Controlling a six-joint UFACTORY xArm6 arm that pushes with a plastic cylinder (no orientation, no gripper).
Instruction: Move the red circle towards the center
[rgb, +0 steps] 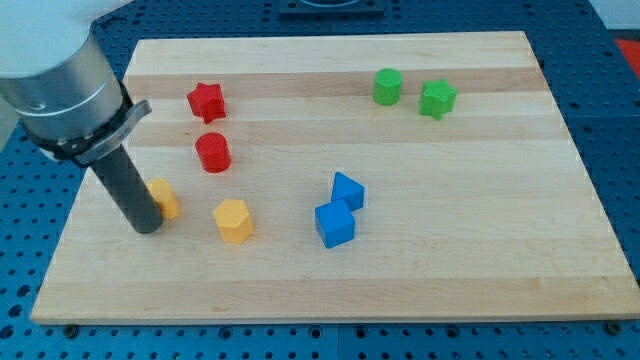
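A: Starting with the big thing, how does the counter (480, 290) lie?

B: It fills most of the view, with a broad bare stretch around its middle.

A: And the blocks, going down in size?

B: A blue cube (335, 225) touches a smaller blue block (348, 190) just below the middle. The red circle (213, 152) stands at about nine o'clock from the centre, a red star (206, 101) near it at twelve o'clock.

A: Where is my tip?

B: My tip (147, 226) rests low on the view's left, just beside an orange block (165, 198). There is no gripper, only the rod, so nothing is held.

A: Which way is the red circle from it?

B: Roughly one o'clock, near. In my judgement the tip must first get round to the circle's nine o'clock side, then push toward three o'clock.
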